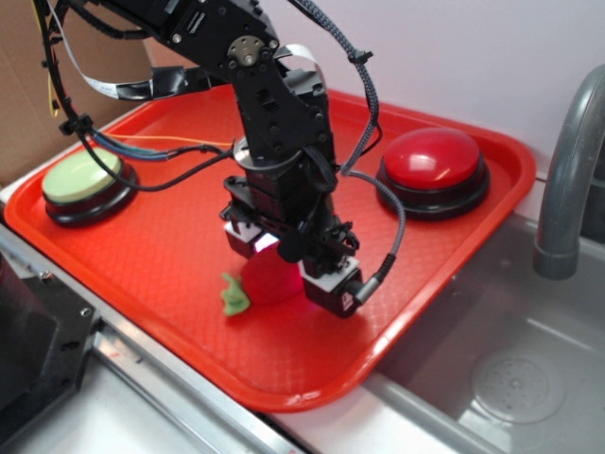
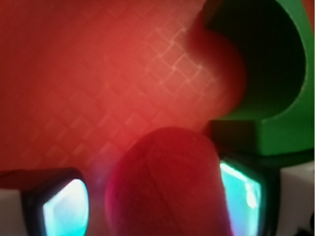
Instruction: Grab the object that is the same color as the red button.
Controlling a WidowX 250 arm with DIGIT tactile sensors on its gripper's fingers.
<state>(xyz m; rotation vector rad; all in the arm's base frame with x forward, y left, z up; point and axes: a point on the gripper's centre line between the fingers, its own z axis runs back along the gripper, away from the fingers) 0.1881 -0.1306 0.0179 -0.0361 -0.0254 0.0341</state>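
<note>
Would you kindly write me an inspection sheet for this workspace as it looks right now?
Surface: red tray with a textured floor, on a metal counter beside a sink.
Job's things: plush strawberry on the tray, green leaves pointing left; red button at the tray's far right.
Clutter: pale green button at the tray's left; green arch block seen in the wrist view only, lying just past the strawberry.
End effector: down over the strawberry, a finger on each side; contact cannot be told.
Cables: black braided cable looping along the arm; thin wires trailing over the tray's left side.
Surroundings: grey faucet, cardboard at the left.
</note>
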